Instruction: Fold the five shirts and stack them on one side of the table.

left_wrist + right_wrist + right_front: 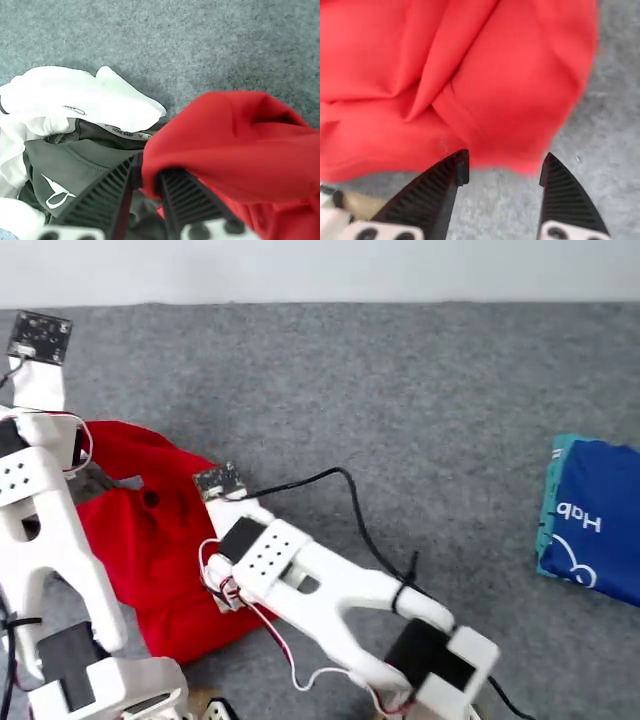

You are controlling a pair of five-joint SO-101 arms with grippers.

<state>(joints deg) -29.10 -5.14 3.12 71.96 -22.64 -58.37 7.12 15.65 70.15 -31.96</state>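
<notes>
Red shirt was plain red throughout, no pattern, darker in the creases. White shirt was plain white. Dark shirt was grey-green with a small white emblem and white print on the neck band. Folded shirt was deep blue with white lettering and a white outlined shape, with a teal strip along its edge. Table was mottled grey. Arms were white with black blocks. Cable was black, and the wires were red and white. Left gripper and right gripper had black ribbed fingers on white bases. Wall was white.
</notes>
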